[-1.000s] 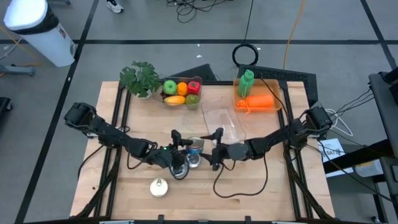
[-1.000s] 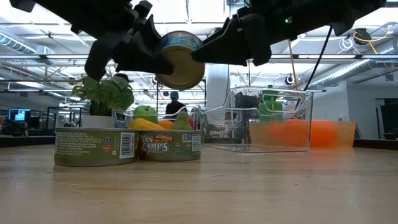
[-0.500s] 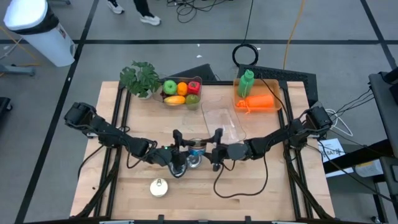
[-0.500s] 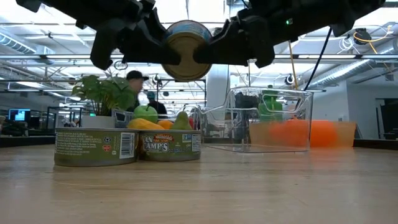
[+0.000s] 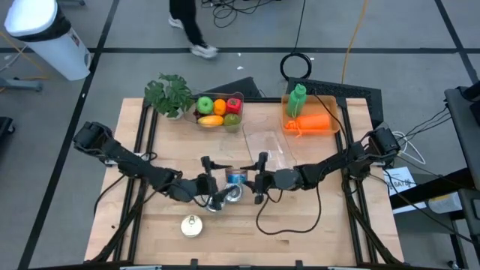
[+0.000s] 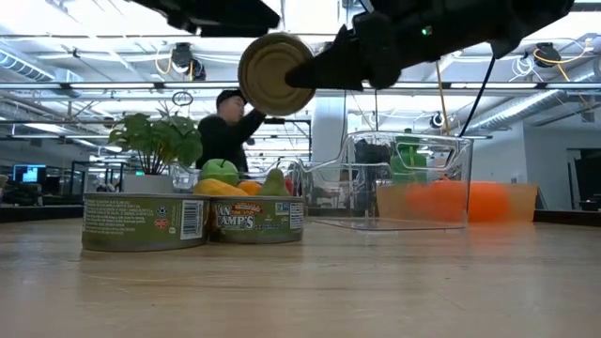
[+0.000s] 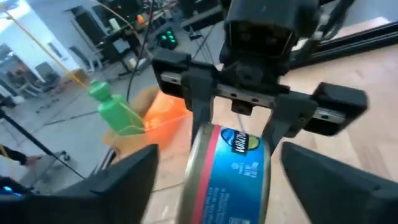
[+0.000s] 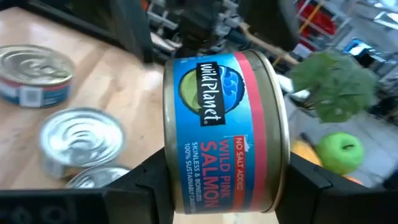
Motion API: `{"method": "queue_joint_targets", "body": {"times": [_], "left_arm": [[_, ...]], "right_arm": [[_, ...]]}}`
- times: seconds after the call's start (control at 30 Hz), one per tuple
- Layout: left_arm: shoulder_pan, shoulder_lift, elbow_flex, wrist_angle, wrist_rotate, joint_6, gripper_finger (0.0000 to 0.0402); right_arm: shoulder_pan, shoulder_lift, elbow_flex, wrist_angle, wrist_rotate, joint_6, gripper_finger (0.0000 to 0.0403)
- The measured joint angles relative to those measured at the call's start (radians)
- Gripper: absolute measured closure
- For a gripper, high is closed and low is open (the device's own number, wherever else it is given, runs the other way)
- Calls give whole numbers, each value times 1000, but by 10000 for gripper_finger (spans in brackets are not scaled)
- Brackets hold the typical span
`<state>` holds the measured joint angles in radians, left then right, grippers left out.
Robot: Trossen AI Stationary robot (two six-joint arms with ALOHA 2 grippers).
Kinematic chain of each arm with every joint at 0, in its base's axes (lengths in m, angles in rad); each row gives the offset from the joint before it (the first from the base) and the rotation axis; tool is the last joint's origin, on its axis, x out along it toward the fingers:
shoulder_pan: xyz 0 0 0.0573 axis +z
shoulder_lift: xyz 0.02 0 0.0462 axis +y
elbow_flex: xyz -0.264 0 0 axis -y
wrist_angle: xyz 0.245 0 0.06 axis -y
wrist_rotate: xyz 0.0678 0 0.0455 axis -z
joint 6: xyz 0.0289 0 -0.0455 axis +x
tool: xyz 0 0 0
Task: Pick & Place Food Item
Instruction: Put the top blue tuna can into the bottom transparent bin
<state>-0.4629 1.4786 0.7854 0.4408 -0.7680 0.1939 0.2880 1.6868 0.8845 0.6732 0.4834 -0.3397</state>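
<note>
A blue-and-red salmon can (image 5: 236, 178) hangs in the air above the table's middle, held by my right gripper (image 5: 250, 180), which reaches in from the right. In the low view the can's flat end (image 6: 275, 73) faces the camera. My left gripper (image 5: 212, 184) is open just to the can's left. In the left wrist view its fingers (image 7: 124, 180) stand wide on either side of the can (image 7: 233, 171) without touching it. My right gripper is shut on the can's two flat ends, pinched between the fingers (image 8: 149, 180), with the curved label wall (image 8: 224, 124) facing the wrist camera. The fingers come in level from the table's right. The can is lifted clear of the table, lying on its side.
Three more cans sit on the table below and nearer: (image 5: 232, 195), (image 5: 217, 201), (image 5: 193, 225). A clear box (image 5: 270, 146) stands just beyond the grippers. A fruit bowl (image 5: 217, 111), a plant (image 5: 171, 94) and an orange tray with a green bottle (image 5: 307, 116) line the far edge.
Only my left gripper was shut on the can a second ago. My left gripper has opened, let go and moved up. The can has passed to my right gripper, its flat end now turned squarely to the low camera.
</note>
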Motion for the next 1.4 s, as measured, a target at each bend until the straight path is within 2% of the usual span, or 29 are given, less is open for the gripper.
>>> {"method": "queue_joint_targets", "body": {"times": [0.1, 0.17, 0.27, 0.4, 0.5, 0.6, 0.67, 0.77, 0.93, 1.1, 1.13, 1.3, 1.4], "left_arm": [[-23, -52, -3, -21, 7, 50, 15], [-41, -111, -3, -51, 4, 85, 19], [-49, -201, -2, -140, 6, 42, 44], [-13, -313, -2, -306, 21, -48, 72], [32, -356, -17, -410, 67, -105, 90], [78, -361, -32, -441, 102, -132, 103], [99, -361, -48, -445, 117, -144, 111], [129, -360, -62, -439, 162, -147, 119], [169, -352, -70, -442, 232, -148, 128], [199, -352, -69, -449, 276, -148, 128], [203, -352, -69, -449, 282, -148, 128], [217, -352, -69, -453, 323, -151, 128], [220, -352, -69, -453, 327, -151, 128]], "right_arm": [[-5, 2, -1, -10, -11, 21, 215], [-6, -3, -1, -5, -1, 28, 215], [-6, -36, -1, -29, 139, -16, 215], [-28, -83, -1, -97, 384, -143, 215], [-98, -99, -1, -197, 438, -238, 216], [-195, -100, -1, -372, 392, -227, 216], [-263, -93, -1, -496, 308, -177, 216], [-339, -76, -2, -581, 198, -136, 216], [-396, -78, -1, -570, 27, -197, 216], [-443, -78, -1, -580, -72, -270, 216], [-450, -78, -1, -579, -82, -281, 208], [-474, -79, -1, -566, -88, -235, 80], [-479, -79, -1, -569, -87, -189, 29]]}}
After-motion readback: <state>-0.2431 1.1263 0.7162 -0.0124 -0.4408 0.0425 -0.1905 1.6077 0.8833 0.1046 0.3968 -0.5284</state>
